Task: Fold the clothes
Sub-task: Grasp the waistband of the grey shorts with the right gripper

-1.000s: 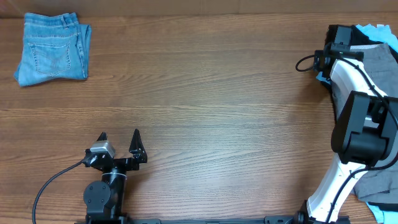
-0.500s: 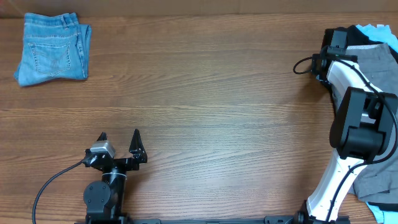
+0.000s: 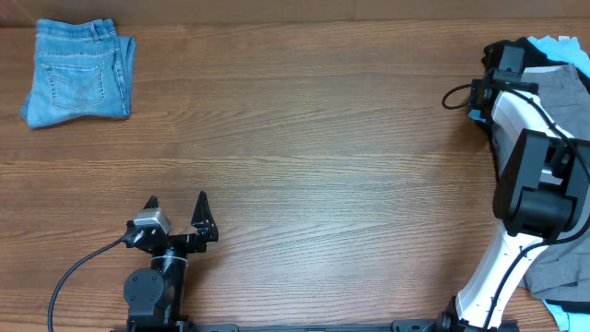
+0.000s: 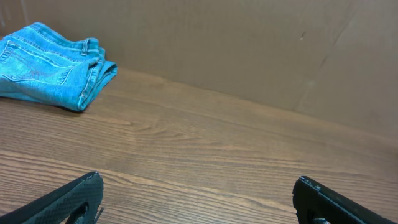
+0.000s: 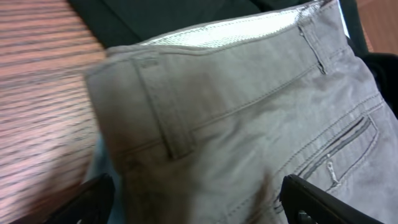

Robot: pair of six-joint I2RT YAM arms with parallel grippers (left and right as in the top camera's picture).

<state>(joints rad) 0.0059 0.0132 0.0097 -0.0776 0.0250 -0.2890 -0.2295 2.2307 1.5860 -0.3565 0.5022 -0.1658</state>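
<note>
A folded pair of blue jeans (image 3: 76, 72) lies at the table's far left corner; it also shows in the left wrist view (image 4: 53, 65). A pile of unfolded clothes sits at the far right, with grey trousers (image 3: 558, 81) on top over black and light blue garments. My right gripper (image 5: 199, 199) is open, fingers spread over the grey trousers (image 5: 236, 118) near the waistband and a back pocket. My left gripper (image 3: 176, 205) is open and empty near the front edge, over bare wood (image 4: 199, 186).
A brown cardboard wall (image 4: 249, 43) stands behind the table. More grey and blue cloth (image 3: 562, 277) hangs at the front right by the right arm's base. A black cable (image 3: 83, 263) runs from the left arm.
The right arm's wrist has lowered slightly, over the clothes pile. The left arm has not moved.
</note>
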